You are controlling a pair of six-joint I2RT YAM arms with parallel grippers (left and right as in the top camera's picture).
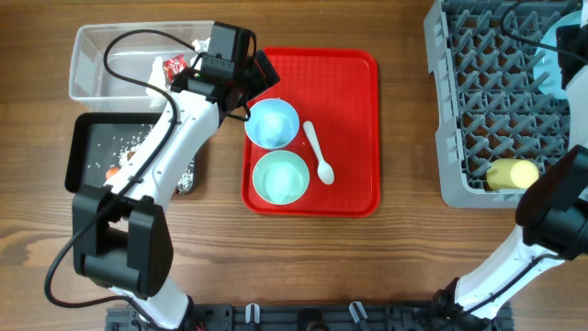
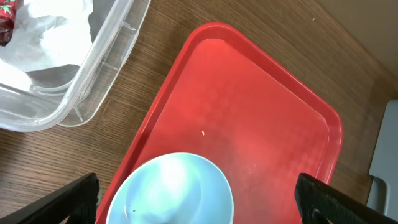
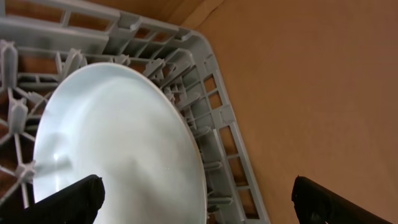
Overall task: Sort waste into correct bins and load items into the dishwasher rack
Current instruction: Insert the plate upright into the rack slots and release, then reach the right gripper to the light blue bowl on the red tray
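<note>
A pale blue bowl (image 1: 273,122) sits upright on the flat red tray (image 1: 354,83), with a mint-green bowl (image 1: 280,177) in front of it and a white plastic spoon (image 1: 319,153) to its right. My left gripper (image 1: 261,75) hangs open over the blue bowl's far rim (image 2: 174,186), with its fingers (image 2: 196,186) apart and holding nothing. My right gripper (image 3: 198,186) is open near the pale blue plate (image 3: 118,143), which stands on edge in the grey dishwasher rack (image 3: 214,118). A yellow cup (image 1: 513,174) lies in the rack (image 1: 459,138).
The clear tub (image 1: 101,64) holds white napkins (image 2: 56,37) and a red wrapper (image 1: 174,64). The black tray (image 1: 87,138) holds loose rice and an orange carrot (image 1: 112,172). My left arm crosses over the black tray. The rack fills the right side of the table.
</note>
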